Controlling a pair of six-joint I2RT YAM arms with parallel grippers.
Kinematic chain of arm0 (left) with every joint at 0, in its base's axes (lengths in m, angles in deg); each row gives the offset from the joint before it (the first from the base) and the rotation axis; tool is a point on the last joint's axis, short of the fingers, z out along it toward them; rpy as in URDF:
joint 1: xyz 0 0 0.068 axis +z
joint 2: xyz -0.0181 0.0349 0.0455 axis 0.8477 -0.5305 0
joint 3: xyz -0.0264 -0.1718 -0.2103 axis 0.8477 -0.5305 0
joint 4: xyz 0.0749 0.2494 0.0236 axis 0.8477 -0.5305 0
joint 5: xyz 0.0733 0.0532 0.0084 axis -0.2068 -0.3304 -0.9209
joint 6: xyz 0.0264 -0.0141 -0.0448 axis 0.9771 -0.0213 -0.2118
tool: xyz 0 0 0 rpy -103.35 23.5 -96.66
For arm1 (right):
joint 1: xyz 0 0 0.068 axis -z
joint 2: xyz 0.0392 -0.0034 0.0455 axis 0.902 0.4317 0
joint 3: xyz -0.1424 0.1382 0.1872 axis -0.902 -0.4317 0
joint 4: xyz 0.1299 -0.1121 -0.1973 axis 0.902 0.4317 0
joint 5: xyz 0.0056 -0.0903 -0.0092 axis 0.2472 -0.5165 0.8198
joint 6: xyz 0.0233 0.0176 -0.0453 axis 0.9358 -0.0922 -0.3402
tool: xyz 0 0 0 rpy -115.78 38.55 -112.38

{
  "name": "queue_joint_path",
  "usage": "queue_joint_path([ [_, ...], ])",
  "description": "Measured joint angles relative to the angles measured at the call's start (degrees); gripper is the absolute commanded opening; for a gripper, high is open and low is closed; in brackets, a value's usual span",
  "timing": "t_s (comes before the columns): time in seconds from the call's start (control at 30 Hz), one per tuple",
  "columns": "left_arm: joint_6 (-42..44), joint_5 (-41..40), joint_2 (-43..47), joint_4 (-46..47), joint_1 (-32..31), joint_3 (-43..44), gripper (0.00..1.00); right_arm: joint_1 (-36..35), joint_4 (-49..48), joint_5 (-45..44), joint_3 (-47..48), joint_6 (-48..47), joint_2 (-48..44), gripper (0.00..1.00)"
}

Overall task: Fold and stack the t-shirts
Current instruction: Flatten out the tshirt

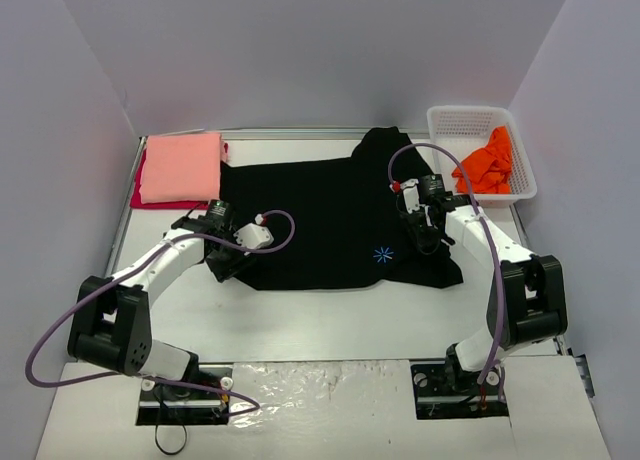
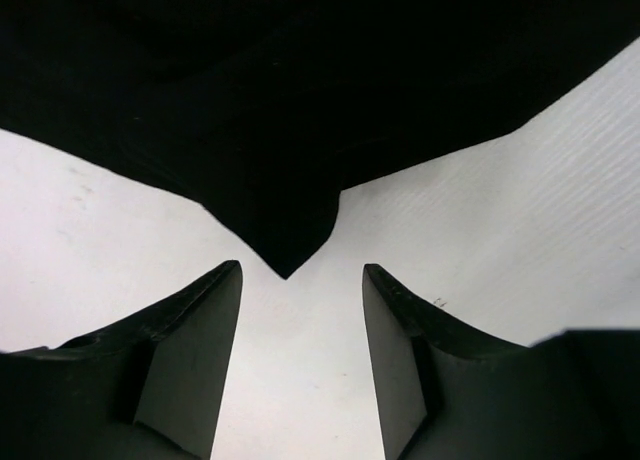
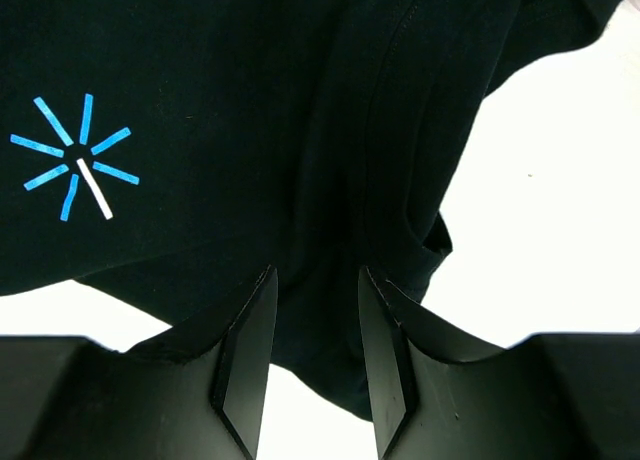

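Observation:
The black t-shirt (image 1: 340,220) lies spread across the middle of the table, with a blue star print (image 1: 381,254). My left gripper (image 1: 222,268) is at its near-left corner. In the left wrist view that gripper (image 2: 301,267) is open, with the shirt's corner (image 2: 285,235) just ahead of the fingertips and bare table between them. My right gripper (image 1: 430,242) is on the shirt's right side. In the right wrist view this gripper (image 3: 317,270) is open at a fold of black cloth (image 3: 320,310). The folded salmon-pink t-shirt (image 1: 180,165) lies on the red one (image 1: 150,198). The orange t-shirt (image 1: 487,163) is in the basket.
The white mesh basket (image 1: 455,120) stands at the back right against the wall. Grey walls enclose the table on the left, back and right. Purple cables loop from both arms over the shirt.

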State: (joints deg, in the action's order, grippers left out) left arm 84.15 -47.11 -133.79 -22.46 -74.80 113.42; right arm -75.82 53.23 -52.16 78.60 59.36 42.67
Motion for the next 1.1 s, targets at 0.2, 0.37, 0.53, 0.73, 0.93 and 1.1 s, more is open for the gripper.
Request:
queue_joint_path([
  [0.2,-0.55,1.16,-1.05,1.51,0.00,-0.42,0.55,0.00,-0.02,-0.07,-0.07,0.00,0.00,0.34],
  [0.37,-1.14,1.14,-4.17,3.39,0.00,-0.42,0.56,0.00,-0.09,-0.09,-0.44,0.00,0.04,0.34],
  [0.53,-1.81,1.22,-6.23,4.72,0.00,0.20,0.56,0.00,-0.09,-0.74,-0.70,0.00,0.20,0.34],
  [0.73,-2.19,1.75,-7.54,5.46,0.00,2.29,0.54,0.00,-0.20,-1.42,-0.76,-0.02,0.52,0.34],
  [0.93,-2.56,2.47,-9.18,6.27,0.00,4.35,0.34,-0.28,-0.46,-1.68,-0.85,-0.02,1.20,0.34],
  [1.1,-2.62,2.91,-10.88,6.38,-0.09,4.35,0.42,-0.33,-0.48,-2.08,-0.85,-0.02,1.20,0.34],
])
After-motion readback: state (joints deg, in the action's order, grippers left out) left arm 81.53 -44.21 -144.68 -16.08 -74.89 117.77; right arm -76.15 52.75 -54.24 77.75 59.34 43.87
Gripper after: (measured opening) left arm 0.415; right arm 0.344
